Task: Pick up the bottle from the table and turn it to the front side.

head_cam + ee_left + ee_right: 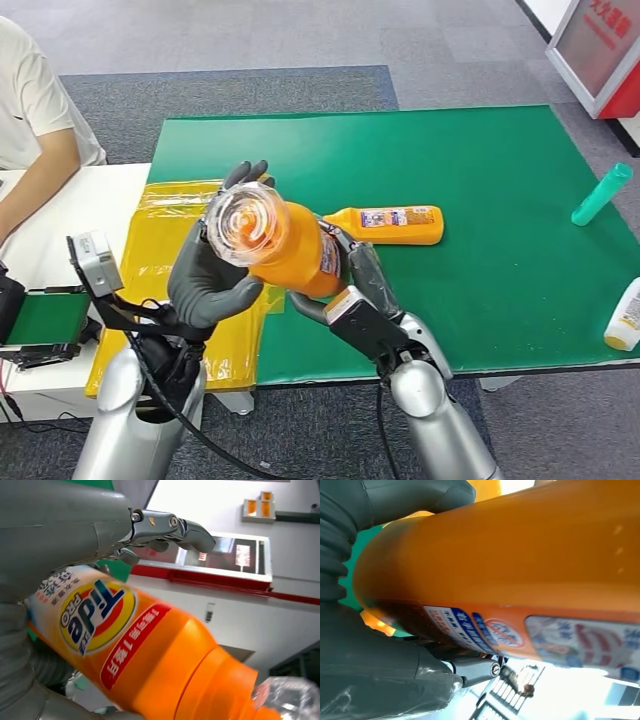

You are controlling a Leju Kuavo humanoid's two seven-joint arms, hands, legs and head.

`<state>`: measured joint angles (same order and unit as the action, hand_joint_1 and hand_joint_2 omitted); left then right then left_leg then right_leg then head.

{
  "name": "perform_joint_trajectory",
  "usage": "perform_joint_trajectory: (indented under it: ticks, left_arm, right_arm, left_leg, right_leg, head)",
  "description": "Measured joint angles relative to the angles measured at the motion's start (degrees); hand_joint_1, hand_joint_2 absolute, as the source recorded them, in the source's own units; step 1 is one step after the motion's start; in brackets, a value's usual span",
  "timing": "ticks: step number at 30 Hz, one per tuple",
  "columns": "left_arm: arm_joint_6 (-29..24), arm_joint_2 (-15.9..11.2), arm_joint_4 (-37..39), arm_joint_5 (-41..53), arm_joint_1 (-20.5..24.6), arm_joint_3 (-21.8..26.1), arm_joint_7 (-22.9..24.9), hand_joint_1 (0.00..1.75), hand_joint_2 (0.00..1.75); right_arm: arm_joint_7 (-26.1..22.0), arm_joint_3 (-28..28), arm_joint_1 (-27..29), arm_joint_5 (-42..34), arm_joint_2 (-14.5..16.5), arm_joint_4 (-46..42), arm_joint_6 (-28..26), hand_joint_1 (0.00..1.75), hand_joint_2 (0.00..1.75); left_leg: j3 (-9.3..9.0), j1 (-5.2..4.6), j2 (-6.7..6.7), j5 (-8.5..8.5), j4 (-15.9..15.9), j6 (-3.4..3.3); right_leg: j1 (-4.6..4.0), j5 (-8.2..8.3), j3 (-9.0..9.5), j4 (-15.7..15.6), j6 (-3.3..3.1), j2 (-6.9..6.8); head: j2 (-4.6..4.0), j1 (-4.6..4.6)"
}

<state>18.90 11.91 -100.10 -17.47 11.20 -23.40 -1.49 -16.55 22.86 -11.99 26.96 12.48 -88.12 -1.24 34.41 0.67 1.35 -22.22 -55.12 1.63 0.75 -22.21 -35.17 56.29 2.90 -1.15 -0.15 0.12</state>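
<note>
Gripping orange bottle (290,245) w/ right only, left robot hand (207,275) open at clear-cap end, right robot hand (355,290) at base, held above green tabletop (490,200), 2nd orange bottle (389,224) lying just behind, teal bottle (601,194) & white bottle (625,316) far right, person's arm (34,170) at left.

The bottle (290,245) is held above the table's (483,300) near edge, a second bottle (392,225) lying just behind.

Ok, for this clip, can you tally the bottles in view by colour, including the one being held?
Orange bottles: 2, the held bottle gripped by the right robot hand, and one lying on the green mat
Teal bottles: 1, lying near the mat's far right
White bottles: 1, at the right edge
Total: 4
</note>
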Motion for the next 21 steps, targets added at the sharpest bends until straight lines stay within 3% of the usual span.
perform_joint_trajectory:
  ticks: [12, 21]
  left_arm:
    - [-1.0, -3.6, 4.4, 16.6, 1.6, -3.5, 2.1, 0.0, 1.75]
    - [-0.3, -4.5, 5.1, 19.3, 2.0, -3.6, 2.2, 0.0, 1.75]
  right_arm:
    - [0.3, 0.9, -1.0, 5.2, 0.0, 4.6, -2.5, 1.75, 1.75]
    - [0.3, 1.0, -0.8, 6.2, 0.0, 5.4, -2.9, 1.75, 1.75]
  left_leg:
    - [0.02, 0.0, 0.0, 0.01, 0.0, 0.01]
    - [0.04, 0.0, 0.0, 0.0, 0.0, 0.0]
  right_leg:
    - [-0.01, 0.0, -0.02, 0.0, 0.0, 0.0]
    - [0.0, 0.0, -0.04, 0.0, 0.0, 0.0]
  head:
    - [0.0, 0.01]
    - [0.0, 0.01]
